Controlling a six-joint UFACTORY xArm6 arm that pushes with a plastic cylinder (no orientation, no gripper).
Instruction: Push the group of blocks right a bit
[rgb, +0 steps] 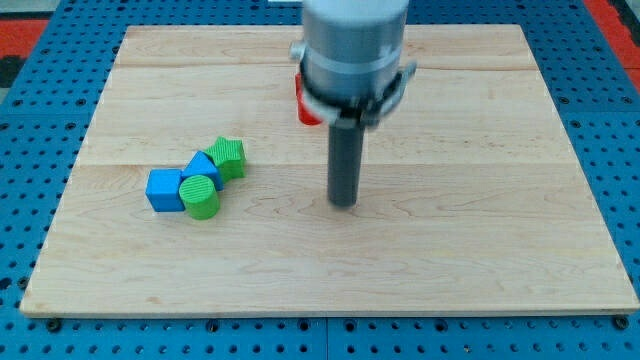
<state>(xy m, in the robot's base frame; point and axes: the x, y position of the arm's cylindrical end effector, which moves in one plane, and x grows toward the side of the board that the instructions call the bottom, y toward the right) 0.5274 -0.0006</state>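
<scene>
A tight group of blocks sits at the view's left on the wooden board (480, 260): a blue cube (163, 189), a second blue block (203, 166) behind it, a green cylinder (201, 196) at the front and a green block (229, 157) at the upper right. My tip (344, 203) rests on the board near its middle, well to the right of the group and not touching any block. A red block (305, 101) lies behind the rod, mostly hidden by the arm.
The arm's grey body (355, 50) hangs over the top middle of the board. Blue perforated table (30, 120) surrounds the board on all sides.
</scene>
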